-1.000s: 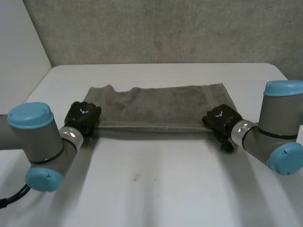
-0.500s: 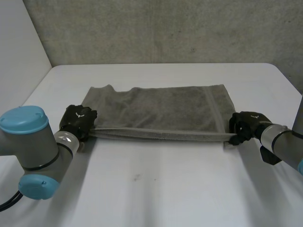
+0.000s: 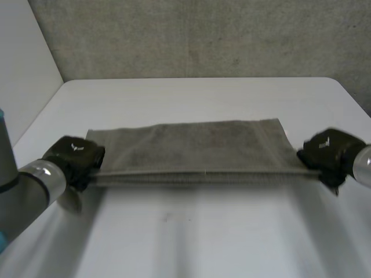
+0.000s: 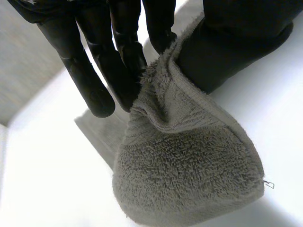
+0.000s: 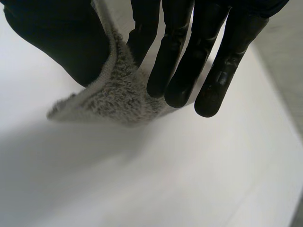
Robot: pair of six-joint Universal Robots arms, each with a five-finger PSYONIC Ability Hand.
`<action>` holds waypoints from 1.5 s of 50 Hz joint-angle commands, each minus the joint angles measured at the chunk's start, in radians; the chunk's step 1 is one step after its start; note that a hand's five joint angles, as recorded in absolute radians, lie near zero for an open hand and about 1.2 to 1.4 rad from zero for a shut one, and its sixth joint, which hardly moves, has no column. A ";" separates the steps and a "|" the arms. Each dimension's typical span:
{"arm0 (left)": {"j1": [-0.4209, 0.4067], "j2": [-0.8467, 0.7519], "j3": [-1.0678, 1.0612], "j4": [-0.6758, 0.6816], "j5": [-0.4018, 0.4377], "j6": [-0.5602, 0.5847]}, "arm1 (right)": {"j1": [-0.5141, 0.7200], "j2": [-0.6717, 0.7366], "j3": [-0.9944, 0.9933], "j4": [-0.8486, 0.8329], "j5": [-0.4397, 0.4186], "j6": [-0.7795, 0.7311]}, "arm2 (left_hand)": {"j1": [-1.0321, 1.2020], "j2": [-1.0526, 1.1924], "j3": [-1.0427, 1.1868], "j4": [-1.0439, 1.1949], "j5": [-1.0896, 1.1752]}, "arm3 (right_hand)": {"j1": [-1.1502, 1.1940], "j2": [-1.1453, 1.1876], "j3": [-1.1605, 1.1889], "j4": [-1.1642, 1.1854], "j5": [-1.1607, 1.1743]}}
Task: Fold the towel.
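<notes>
At 9 and 3 o'clock, pinching towel (image 3: 197,145) corners in left hand (image 3: 72,156) and right hand (image 3: 327,152), just pulled wider apart, so wrinkles gone, taut for folding

White table (image 3: 203,95), grey concrete wall (image 3: 203,35)

No legible text, white emblem (image 3: 75,146) on left hand (image 3: 68,159), right hand (image 3: 331,152)

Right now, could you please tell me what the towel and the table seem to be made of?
The towel looks like grey terry cloth, probably cotton: a fuzzy looped pile with a flat hemmed edge. The table looks hard, smooth and white, perhaps laminate or painted board; I cannot tell which.
</notes>
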 commanded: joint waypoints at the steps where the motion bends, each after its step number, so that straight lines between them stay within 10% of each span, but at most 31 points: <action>1: 0.019 0.000 0.004 -0.219 0.002 0.124 | 0.007 0.024 0.056 0.149 0.030 -0.174 | 0.214 0.180 0.181 0.179 0.184 | 0.417 0.216 0.209 0.201 0.266; 17: 0.028 -0.360 0.438 -0.058 -0.013 0.202 | 0.137 0.289 -0.467 -0.208 0.239 -0.021 | 0.214 0.180 0.181 0.179 0.184 | 0.417 0.216 0.209 0.201 0.266; 27: -0.004 -0.359 0.889 0.506 -0.027 0.090 | 0.144 0.159 -0.614 -0.762 0.259 0.261 | 0.214 0.180 0.181 0.179 0.184 | 0.417 0.216 0.209 0.201 0.266; 36: 0.010 -0.311 0.770 0.480 -0.010 -0.076 | 0.151 0.133 -0.496 -0.663 0.244 0.271 | 0.214 0.180 0.181 0.179 0.184 | 0.417 0.216 0.209 0.201 0.266; 54: 0.042 -0.467 0.292 0.465 0.070 -0.039 | 0.134 0.292 -0.111 -0.588 0.156 0.277 | 0.214 0.180 0.181 0.179 0.184 | 0.417 0.216 0.209 0.201 0.266; 62: 0.076 -0.483 0.185 0.475 0.070 0.102 | 0.104 0.280 -0.040 -0.560 0.155 0.275 | -0.085 -0.119 -0.118 -0.120 -0.116 | 0.417 0.216 0.209 0.201 0.266; 67: 0.086 -0.480 0.153 0.493 0.062 0.154 | 0.096 0.256 -0.036 -0.546 0.155 0.275 | -0.660 -0.693 -0.692 -0.695 -0.690 | 0.417 0.216 0.209 0.201 0.266; 75: 0.086 -0.437 0.093 0.563 0.029 0.156 | 0.068 0.254 -0.034 -0.538 0.156 0.280 | -0.719 -0.753 -0.752 -0.754 -0.750 | 0.417 0.216 0.209 0.201 0.266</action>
